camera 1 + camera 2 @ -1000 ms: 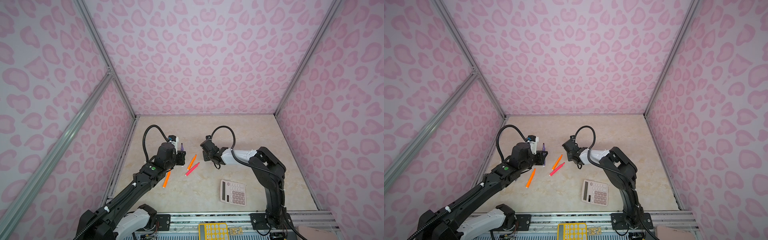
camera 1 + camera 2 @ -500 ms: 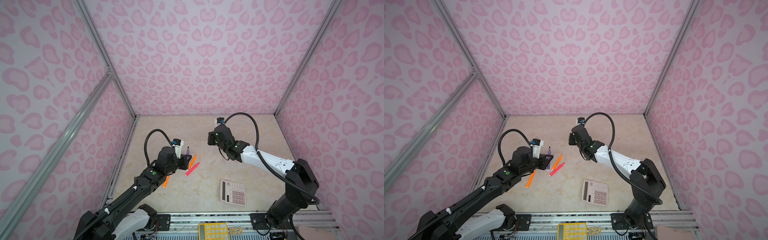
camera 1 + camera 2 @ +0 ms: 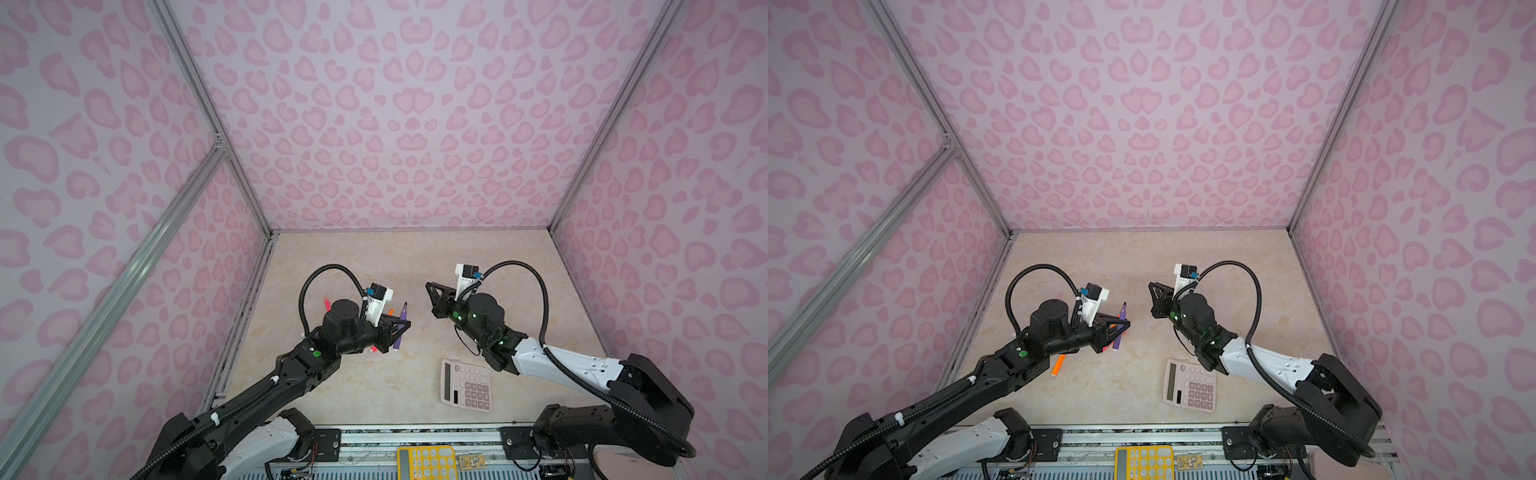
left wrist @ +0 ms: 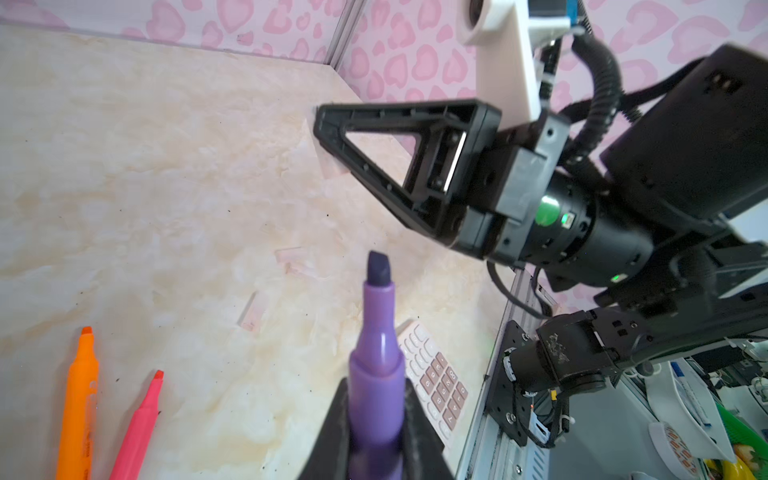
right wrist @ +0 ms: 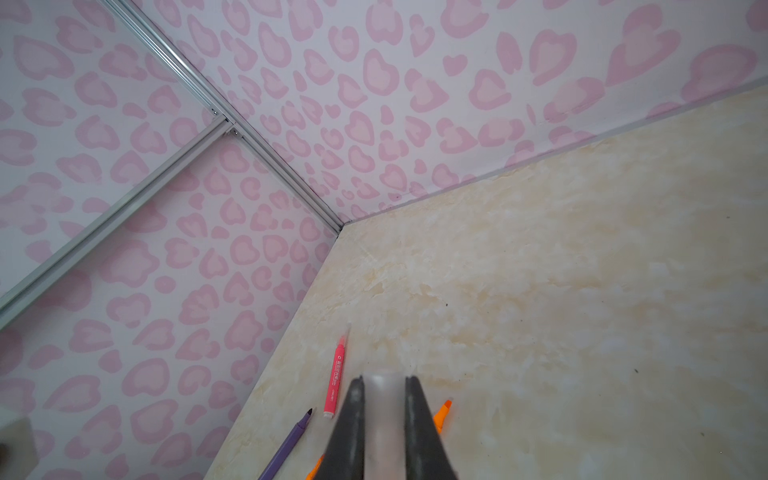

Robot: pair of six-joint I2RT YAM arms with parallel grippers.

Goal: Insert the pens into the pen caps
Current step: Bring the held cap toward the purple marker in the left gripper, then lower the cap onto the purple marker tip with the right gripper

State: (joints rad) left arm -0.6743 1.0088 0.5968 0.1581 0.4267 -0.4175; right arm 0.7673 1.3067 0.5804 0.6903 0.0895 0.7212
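My left gripper [image 3: 400, 328] [image 4: 376, 388] is shut on a purple pen [image 3: 402, 318] [image 3: 1121, 322] [image 4: 379, 332], held above the table with its dark tip bare and pointing away from the wrist. My right gripper [image 3: 430, 287] [image 5: 384, 380] is shut on a clear pen cap [image 5: 384, 415] and hangs opposite the left one, a short gap apart. In the left wrist view the right gripper [image 4: 321, 120] is ahead of the pen tip and off to one side. More clear pen caps [image 4: 291, 257] [image 4: 253, 313] [image 3: 424, 325] lie on the table.
Orange pen [image 4: 79, 399] [image 3: 1058, 365] and pink pen [image 4: 137, 428] lie below the left gripper. Another pink pen [image 5: 336, 374] [image 3: 327, 304] lies near the left wall. A pink calculator [image 3: 465, 386] sits front right; a yellow calculator [image 3: 424, 461] lies beyond the table's front edge.
The left gripper has carried the purple pen right, toward the middle. The right arm has risen from the table and swung round, so its gripper now faces the left one.
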